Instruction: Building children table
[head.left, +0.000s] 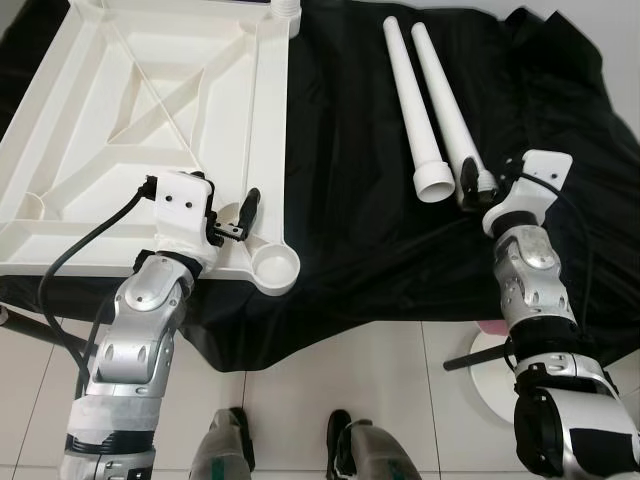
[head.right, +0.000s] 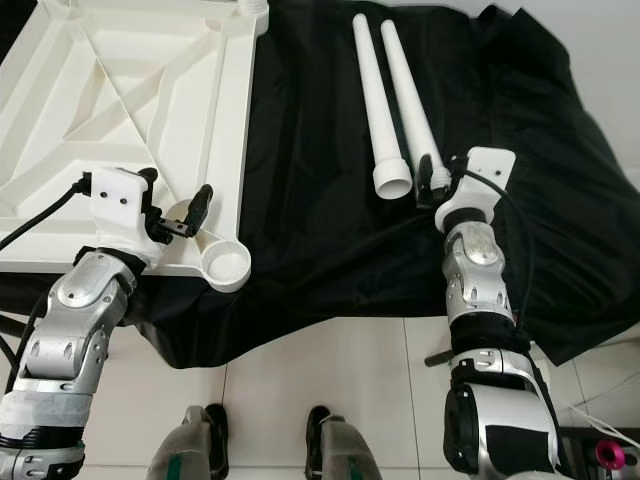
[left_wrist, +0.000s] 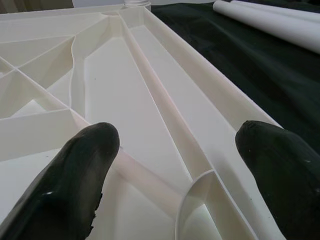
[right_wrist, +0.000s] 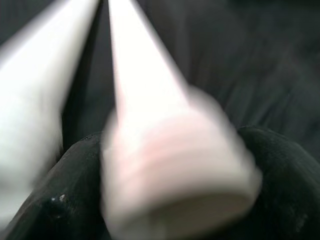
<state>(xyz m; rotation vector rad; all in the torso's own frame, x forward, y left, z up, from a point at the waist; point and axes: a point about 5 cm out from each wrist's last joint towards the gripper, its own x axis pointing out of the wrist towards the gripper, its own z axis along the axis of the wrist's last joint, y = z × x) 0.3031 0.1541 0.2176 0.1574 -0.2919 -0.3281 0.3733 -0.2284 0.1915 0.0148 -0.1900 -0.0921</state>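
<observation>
Right wrist view is blurred, yet the right gripper (right_wrist: 175, 165) is open around the threaded wide end of a white table leg (head.left: 447, 110), a black finger on each side. That smooth, tapered plastic tube lies on the black cloth (head.left: 340, 150) covering the desk, its long axis running away from the robot, narrow tip far. A second leg (head.left: 410, 105) lies just beside it, open mouth nearest. The left gripper (head.left: 240, 215) hovers with its fingers spread over the upturned white tabletop (head.left: 90, 130), ribbed underneath, by a round corner socket (head.left: 275, 266). The tabletop's far edge is cut off.
</observation>
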